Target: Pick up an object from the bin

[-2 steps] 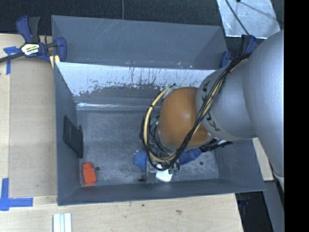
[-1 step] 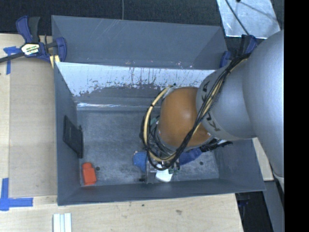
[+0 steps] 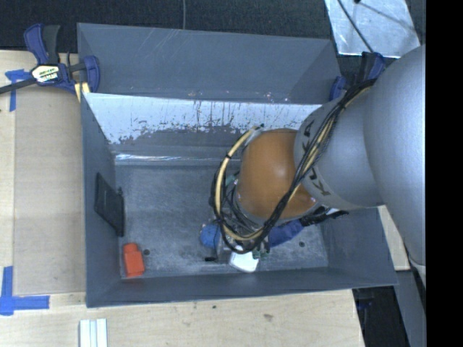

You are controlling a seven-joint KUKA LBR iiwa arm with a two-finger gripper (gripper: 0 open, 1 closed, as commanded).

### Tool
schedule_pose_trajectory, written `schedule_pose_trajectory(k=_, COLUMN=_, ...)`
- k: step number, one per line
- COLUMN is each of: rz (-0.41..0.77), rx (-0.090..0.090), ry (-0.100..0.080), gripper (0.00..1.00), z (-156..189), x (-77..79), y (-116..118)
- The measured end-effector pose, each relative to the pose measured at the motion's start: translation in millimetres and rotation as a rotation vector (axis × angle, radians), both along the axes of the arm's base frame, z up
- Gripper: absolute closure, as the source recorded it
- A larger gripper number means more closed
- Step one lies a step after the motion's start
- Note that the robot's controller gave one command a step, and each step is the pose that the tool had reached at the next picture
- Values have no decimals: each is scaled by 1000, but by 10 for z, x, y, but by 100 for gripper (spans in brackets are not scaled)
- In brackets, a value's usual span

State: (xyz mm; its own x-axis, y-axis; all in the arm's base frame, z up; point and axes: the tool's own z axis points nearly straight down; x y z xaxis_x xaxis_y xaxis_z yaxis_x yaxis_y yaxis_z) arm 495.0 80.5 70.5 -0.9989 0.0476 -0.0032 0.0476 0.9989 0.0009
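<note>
While the pincer [image 3: 230, 250] sits low over a blue thing [image 3: 210, 236] and a white thing [image 3: 245, 262] at lower middle, its state cannot be told; grasping seems in hand, and a straight lift should follow.

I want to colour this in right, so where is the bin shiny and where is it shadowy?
Camera view: the bin's back wall has a pale, bright band where light bounces off; the grey arm gleams along its top; the floor just under the orange cover looks darker, shaded by the arm; the orange block near the left corner lies in even light.
</note>
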Motion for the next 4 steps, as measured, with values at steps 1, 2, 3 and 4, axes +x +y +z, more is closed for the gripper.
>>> schedule_pose_trajectory(k=1, rz=-1, rx=0, ry=-2, gripper=100, z=288, x=14, y=-3)
schedule_pose_trajectory(k=2, rz=-2, rx=0, ry=-2, gripper=100, z=337, x=24, y=-5)
schedule_pose_trajectory(k=3, rz=-3, rx=0, ry=-3, gripper=100, z=534, x=36, y=-7)
schedule_pose_trajectory(k=4, rz=-5, rx=0, ry=-5, gripper=100, z=1022, x=55, y=-11)
